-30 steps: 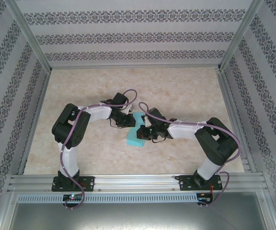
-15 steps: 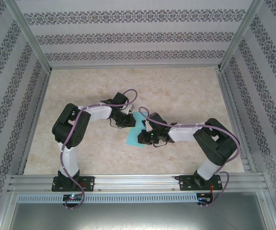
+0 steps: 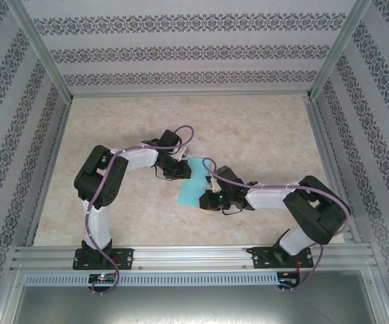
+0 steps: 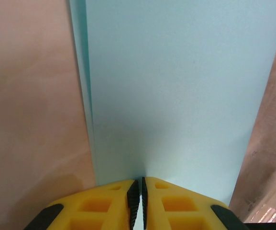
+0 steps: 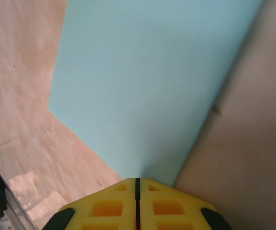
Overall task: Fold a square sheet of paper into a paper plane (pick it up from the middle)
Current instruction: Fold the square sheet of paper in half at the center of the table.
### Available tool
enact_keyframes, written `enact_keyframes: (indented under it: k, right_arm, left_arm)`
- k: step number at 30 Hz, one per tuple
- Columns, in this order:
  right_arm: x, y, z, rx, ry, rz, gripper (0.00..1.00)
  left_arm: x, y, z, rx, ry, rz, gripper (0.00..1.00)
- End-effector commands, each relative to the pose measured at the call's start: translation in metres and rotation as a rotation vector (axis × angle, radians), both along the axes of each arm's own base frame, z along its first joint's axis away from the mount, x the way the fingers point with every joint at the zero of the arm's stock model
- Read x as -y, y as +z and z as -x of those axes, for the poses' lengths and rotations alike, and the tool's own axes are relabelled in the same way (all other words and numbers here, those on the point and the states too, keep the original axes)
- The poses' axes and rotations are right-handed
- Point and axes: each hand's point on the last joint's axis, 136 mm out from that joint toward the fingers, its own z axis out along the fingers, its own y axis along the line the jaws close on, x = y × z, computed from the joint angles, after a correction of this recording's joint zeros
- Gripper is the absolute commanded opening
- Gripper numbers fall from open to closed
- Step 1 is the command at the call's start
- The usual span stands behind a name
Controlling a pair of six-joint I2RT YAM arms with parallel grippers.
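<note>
Both press on the thin turquoise-blue paper sheet point(image 3: 191, 189): left gripper point(image 4: 138, 185) anchors, while we see right gripper point(image 5: 138, 182) slid toward the table's point(image 3: 261, 128) near edge, likely creasing.

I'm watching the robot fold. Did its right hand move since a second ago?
Yes. The right gripper has slid toward the near rail, still pressing on the blue paper.

A robot lab test cell: 2 white-and-black arms, left point(image 3: 100, 216) and right point(image 3: 268, 196), bolted to a silver aluminium rail point(image 3: 194, 256), with a beige marble-patterned tabletop point(image 3: 248, 128) and grey damask-striped wallpapered walls point(image 3: 181, 50).
</note>
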Motion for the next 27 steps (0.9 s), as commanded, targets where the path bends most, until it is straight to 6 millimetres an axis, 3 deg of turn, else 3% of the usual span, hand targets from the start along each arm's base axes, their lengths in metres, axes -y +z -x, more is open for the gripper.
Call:
enact_keyframes:
  k: [1,5,11,14,22,27]
  right_arm:
    - [0.034,-0.025,0.044,-0.141,0.05,0.164,0.09]
    - [0.031,-0.01,0.033,-0.1,0.047,0.153,0.09]
    - [0.0,0.045,-0.036,0.064,-0.096,-0.082,0.09]
    - [-0.008,0.057,-0.059,0.096,-0.12,-0.112,0.09]
    - [-0.003,0.037,-0.103,0.117,-0.178,-0.053,0.09]
    - [0.0,0.016,-0.111,0.099,-0.166,0.007,0.09]
  left_arm:
    - [-0.071,-0.089,0.056,-0.202,-0.004,-0.365,0.19]
    - [-0.069,-0.088,0.054,-0.198,-0.005,-0.36,0.19]
    - [-0.067,-0.085,0.054,-0.194,-0.003,-0.345,0.2]
    - [-0.066,-0.081,0.051,-0.185,-0.001,-0.341,0.2]
    - [-0.063,-0.078,0.049,-0.176,0.003,-0.329,0.19]
    - [-0.064,-0.078,0.049,-0.173,-0.003,-0.334,0.19]
